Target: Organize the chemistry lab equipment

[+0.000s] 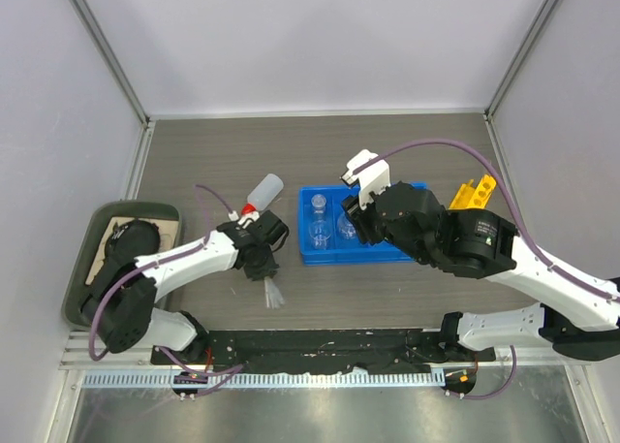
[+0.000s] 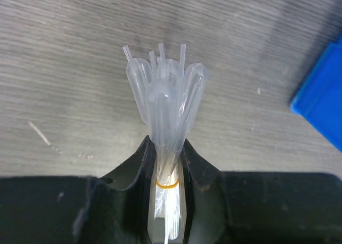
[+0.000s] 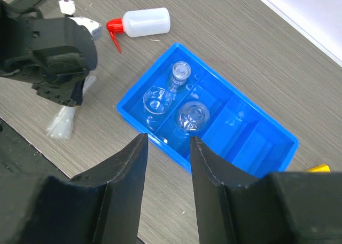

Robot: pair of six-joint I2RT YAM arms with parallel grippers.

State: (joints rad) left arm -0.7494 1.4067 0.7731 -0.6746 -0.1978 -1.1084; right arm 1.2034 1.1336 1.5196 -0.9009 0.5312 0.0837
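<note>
two grippers tilted downward: left gripper (image 2: pixel 166 150) pinches pipette bundle (image 2: pixel 165 94), right gripper (image 3: pixel 166 148) hangs over blue bin (image 3: pixel 251 142), jaws parted, empty.

The blue bin (image 3: pixel 243 134) holds three glass vessels (image 3: pixel 157 101) (squeeze bottle (image 3: pixel 147 22) lies outside).

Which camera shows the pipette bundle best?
Left wrist: the pipette bundle fills it, bulbs and yellow band clear, clamped in the left gripper. Top external shows a pale smear; right wrist, only the two ends.
</note>
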